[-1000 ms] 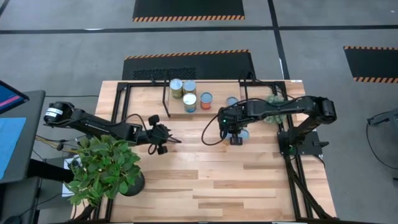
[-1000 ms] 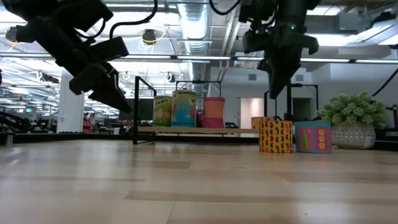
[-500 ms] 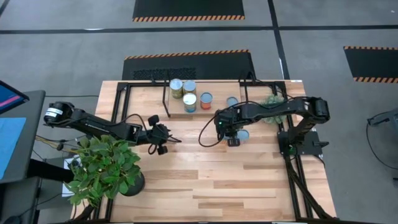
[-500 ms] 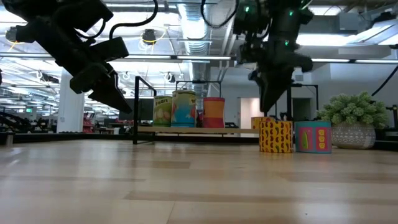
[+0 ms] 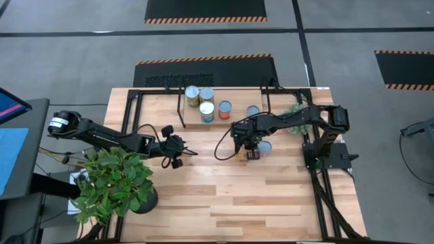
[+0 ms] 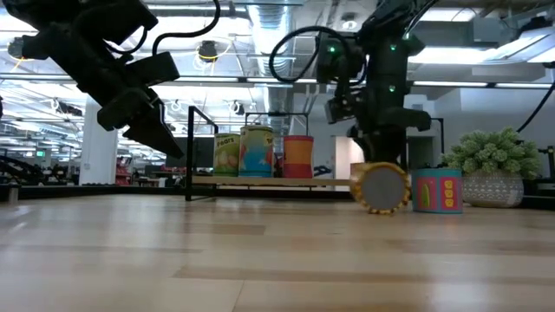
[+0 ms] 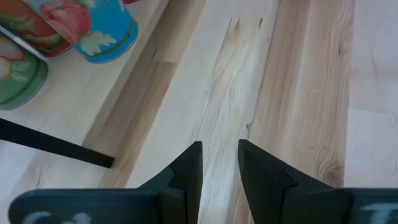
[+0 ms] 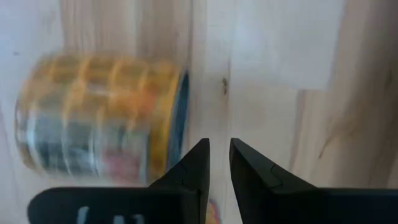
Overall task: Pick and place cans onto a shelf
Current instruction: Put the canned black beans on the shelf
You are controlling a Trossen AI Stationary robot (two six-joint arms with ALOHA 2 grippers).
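While lying tipped on its side, yellow can (image 6: 379, 188): resting on the tabletop, round end facing the low camera, at about 7 o'clock from the right gripper (image 5: 252, 154) in the high view, just beside it.
Labels: yellow print, lettering unreadable.
Right gripper state: fingers standing narrowly apart, gripping nothing.
Left gripper (image 5: 178, 157): waiting at 9 o'clock, narrow gap, empty.
Shelf (image 5: 237, 120): at 11 o'clock, carrying five upright cans (image 5: 207, 108).
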